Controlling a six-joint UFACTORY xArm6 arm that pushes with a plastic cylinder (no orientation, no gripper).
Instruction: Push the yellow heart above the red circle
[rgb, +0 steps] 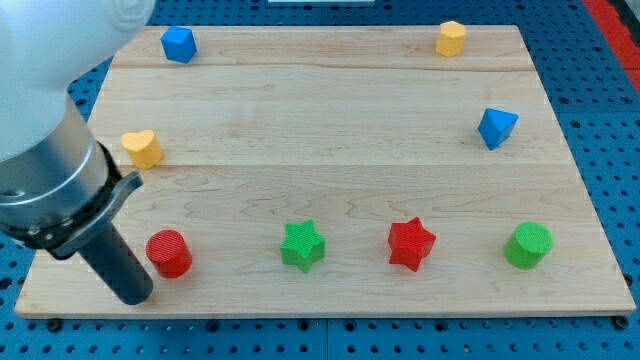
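Note:
The yellow heart (143, 148) lies near the board's left edge, at mid height. The red circle (169, 252) stands near the view's bottom left, below the heart and slightly to its right. My tip (136, 296) rests on the board just left of and below the red circle, close to it, and well below the heart. The arm's grey and white body covers the view's left side above the tip.
A green star (302, 245), a red star (411, 244) and a green circle (528, 245) line the bottom. A blue block (178, 44) sits top left, a yellow block (451, 38) top right, a blue block (497, 127) at right. The wooden board (330, 110) ends near my tip.

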